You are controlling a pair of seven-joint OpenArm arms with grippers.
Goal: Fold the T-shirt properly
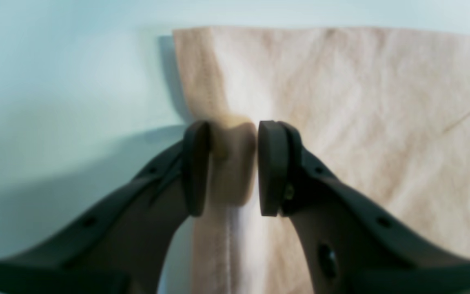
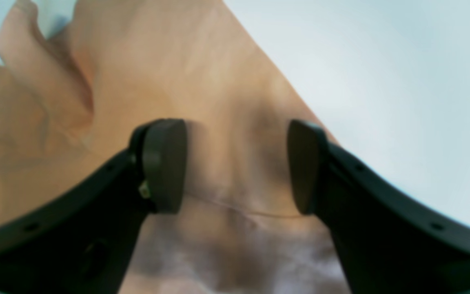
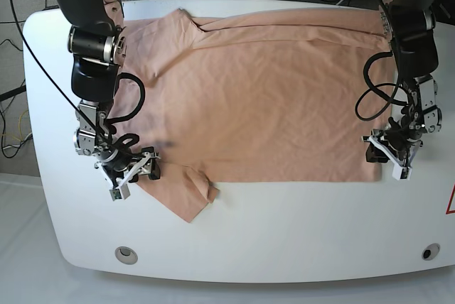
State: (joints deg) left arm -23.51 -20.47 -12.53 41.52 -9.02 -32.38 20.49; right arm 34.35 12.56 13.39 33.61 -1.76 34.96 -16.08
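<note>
The T-shirt (image 3: 256, 98) lies spread across the white tabletop (image 3: 284, 233), filling the upper and middle part of the base view, with one sleeve pointing toward the lower left of the frame.

My left gripper (image 1: 233, 167) sits at the cloth's lower right corner in the base view. In my left wrist view its pads pinch a small bunched-up fold of the hem edge between them, so it is clamped on the T-shirt.

My right gripper (image 2: 237, 167) is at the lower left of the base view, over the sleeve. In my right wrist view its pads (image 2: 165, 163) stand wide apart with the fabric lying flat between them, a seam line crossing just below; nothing is gripped there.
</note>
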